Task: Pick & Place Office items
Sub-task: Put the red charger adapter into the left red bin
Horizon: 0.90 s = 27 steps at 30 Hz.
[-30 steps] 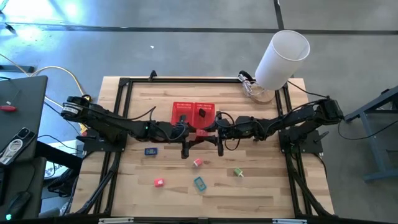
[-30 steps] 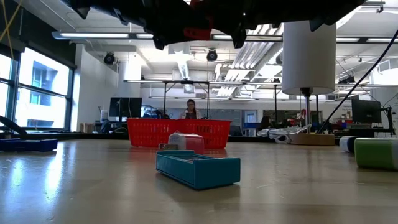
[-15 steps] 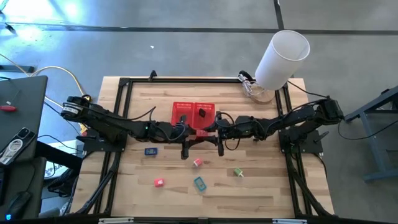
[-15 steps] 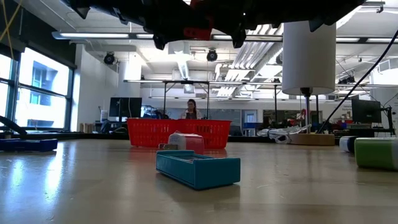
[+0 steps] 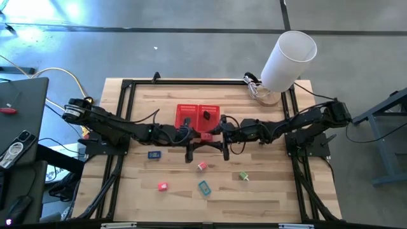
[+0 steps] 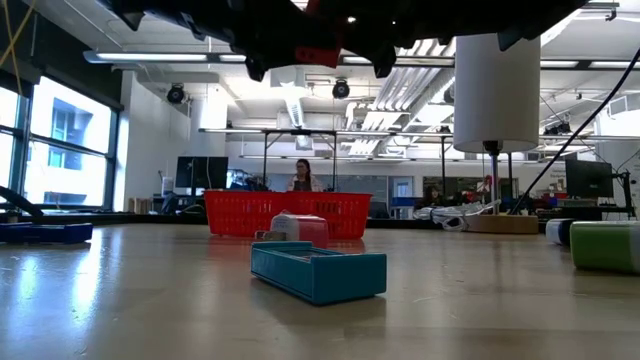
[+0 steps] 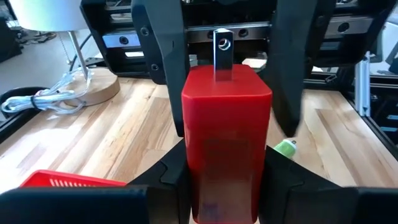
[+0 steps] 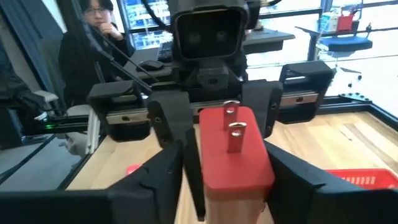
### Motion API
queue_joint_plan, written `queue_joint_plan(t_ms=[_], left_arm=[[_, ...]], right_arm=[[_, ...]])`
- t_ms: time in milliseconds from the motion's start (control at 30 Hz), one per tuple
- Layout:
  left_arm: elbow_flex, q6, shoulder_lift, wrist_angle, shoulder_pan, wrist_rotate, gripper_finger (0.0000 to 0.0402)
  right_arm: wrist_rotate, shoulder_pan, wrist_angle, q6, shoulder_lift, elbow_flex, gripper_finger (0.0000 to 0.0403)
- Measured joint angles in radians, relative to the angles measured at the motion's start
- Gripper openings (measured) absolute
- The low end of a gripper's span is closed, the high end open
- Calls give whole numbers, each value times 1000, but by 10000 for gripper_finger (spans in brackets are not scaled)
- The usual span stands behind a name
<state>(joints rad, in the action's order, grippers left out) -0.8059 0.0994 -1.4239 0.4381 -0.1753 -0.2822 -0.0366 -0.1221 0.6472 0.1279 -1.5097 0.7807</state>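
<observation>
A red plug block point(image 5: 206, 135) with metal prongs hangs in the air between my two grippers, just near of the red mesh basket point(image 5: 198, 116). My left gripper point(image 7: 225, 186) comes from the left, my right gripper point(image 8: 233, 180) from the right, and only the left is shut on the block. On the table lie a dark blue item point(image 5: 154, 154), a pale pink one point(image 5: 201, 166), a red-pink one point(image 5: 162, 186), a teal one point(image 5: 204, 187) and a green one point(image 5: 244, 176). A black item point(image 5: 207, 117) sits in the basket's right compartment. My left gripper pinches the block's plain end point(image 7: 224, 168) between its two fingers, coming level from the table's left. The block is lifted clear and stands upright, prongs up. My right gripper's fingers point(image 7: 287, 81) are opening off the block's sides, coming level from the table's right.
A big white cylinder point(image 5: 289, 59) stands on a round base with a coiled cable point(image 5: 257, 89) at the far right corner. A black frame point(image 5: 127, 102) runs along the table's sides. A person point(image 8: 99, 37) sits beyond the table. In the low view the teal item point(image 6: 318, 272) lies nearest.
</observation>
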Motion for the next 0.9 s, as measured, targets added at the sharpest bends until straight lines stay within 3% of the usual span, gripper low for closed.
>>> queue_joint_plan(t_ms=[133, 267, 433, 633, 900], left_arm=[[0, 2, 0, -8, 0, 3, 110], [0, 3, 2, -7, 1, -9, 110], [0, 7, 28, -39, 1, -7, 110], [0, 29, 96, -133, 1, -3, 110], [0, 120, 231, -403, 5, -110, 110]], right_arm=[[-8, -12, -8, -23, 0, 0, 229], [-83, -25, -24, -24, 0, 0, 279], [-113, -30, -139, -47, 47, 0, 322], [-79, -47, -317, -24, 165, -1, 338], [-42, -98, -460, -27, 243, 0, 338]])
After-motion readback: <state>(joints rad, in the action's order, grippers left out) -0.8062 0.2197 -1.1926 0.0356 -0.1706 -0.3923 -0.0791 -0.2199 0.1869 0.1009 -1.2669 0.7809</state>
